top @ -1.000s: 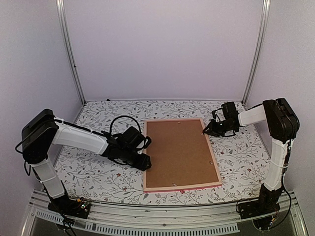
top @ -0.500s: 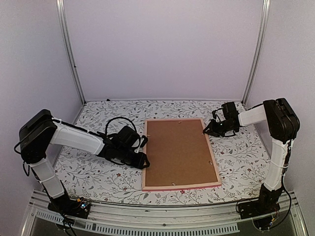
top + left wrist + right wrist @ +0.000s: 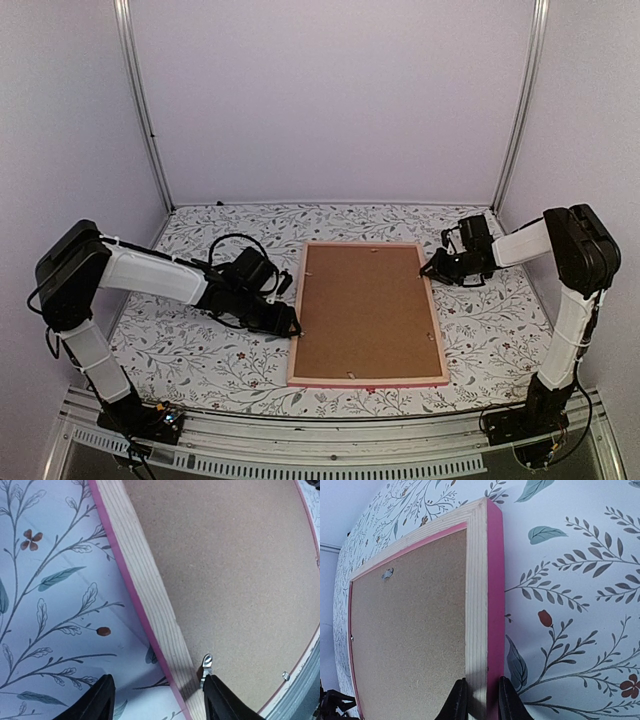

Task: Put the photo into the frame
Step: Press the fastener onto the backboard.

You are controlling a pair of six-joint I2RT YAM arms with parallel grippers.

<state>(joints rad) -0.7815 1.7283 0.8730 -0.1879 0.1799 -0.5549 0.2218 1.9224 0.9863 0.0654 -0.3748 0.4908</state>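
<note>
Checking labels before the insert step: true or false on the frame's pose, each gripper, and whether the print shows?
1. The frame lies back side up, its brown backing board showing. True.
2. The right gripper is shut on the frame's right rail. True.
3. The left gripper is clamped on the left rail. False: its jaws are open, one on each side of the rail.
4. The photo's printed face is visible. False: only the backing board shows inside the rails.
5. The frame leans against the back wall. False: it lies flat on the floral table.
</note>
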